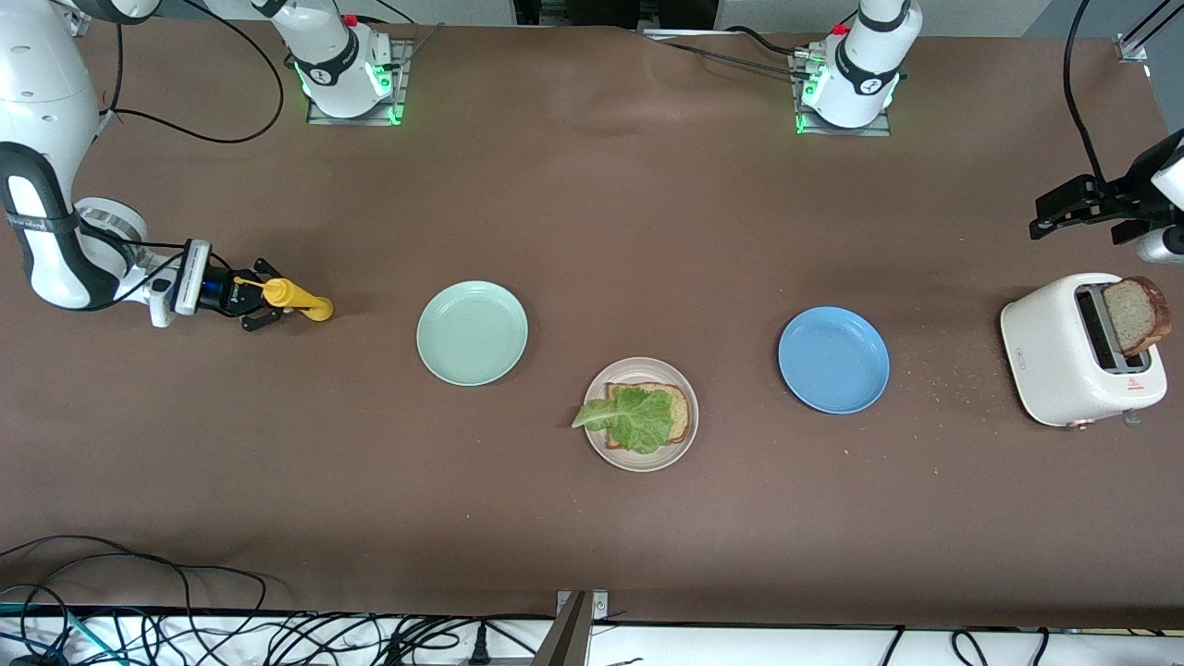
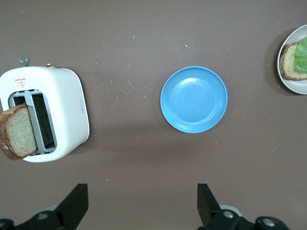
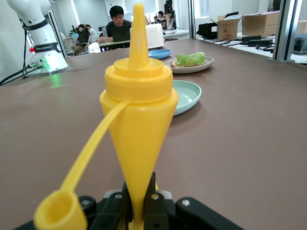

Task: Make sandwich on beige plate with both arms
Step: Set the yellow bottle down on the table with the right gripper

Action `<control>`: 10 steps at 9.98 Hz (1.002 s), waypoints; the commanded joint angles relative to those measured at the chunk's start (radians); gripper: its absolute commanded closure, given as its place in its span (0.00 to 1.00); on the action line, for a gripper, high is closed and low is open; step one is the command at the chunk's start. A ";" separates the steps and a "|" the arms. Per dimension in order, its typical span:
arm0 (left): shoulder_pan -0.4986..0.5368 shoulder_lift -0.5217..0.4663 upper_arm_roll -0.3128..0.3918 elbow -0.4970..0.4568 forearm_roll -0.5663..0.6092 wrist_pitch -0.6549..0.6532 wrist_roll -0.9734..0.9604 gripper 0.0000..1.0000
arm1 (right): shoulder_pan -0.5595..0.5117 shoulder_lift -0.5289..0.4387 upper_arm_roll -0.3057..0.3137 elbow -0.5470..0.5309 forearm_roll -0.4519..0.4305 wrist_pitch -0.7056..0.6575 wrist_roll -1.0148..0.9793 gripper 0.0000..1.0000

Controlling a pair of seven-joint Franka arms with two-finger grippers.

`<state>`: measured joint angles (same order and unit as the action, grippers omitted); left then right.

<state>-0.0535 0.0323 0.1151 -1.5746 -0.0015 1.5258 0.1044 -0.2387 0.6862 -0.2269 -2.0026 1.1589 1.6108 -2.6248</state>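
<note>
Second brown wholegrain bread slice [image 1: 1137, 315] upright in white toaster [image 1: 1073, 356]: light, crumbly, soft; pinch exposed top crust gently.

Left gripper [image 2: 139, 206] wide open, over table beside toaster.

Right gripper [image 1: 252, 294] clamped on yellow squeeze bottle [image 1: 298, 297], low at right arm's end of table.

Round beige plate [image 1: 683, 448] carries bread plus ruffled green lettuce leaf [image 1: 631, 415].

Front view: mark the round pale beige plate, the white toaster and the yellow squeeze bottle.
Round pale beige plate [image 1: 683, 442], front view, bare rim.
White toaster [image 1: 1054, 356], front view, side wall.
Yellow squeeze bottle [image 1: 294, 296], front view, body.
</note>
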 commanded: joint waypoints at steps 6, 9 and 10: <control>0.001 0.006 0.000 0.024 -0.014 -0.019 0.018 0.00 | -0.011 -0.002 -0.011 0.024 0.010 -0.032 -0.001 0.41; 0.000 0.008 0.001 0.024 -0.012 -0.019 0.018 0.00 | -0.013 -0.001 -0.081 0.070 -0.071 -0.055 0.002 0.40; 0.000 0.006 0.000 0.024 -0.012 -0.019 0.018 0.00 | -0.013 0.000 -0.112 0.073 -0.097 -0.057 0.003 0.40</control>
<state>-0.0539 0.0323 0.1151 -1.5746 -0.0015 1.5258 0.1044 -0.2405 0.6861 -0.3067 -1.9462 1.1025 1.5839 -2.6245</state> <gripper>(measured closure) 0.000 0.396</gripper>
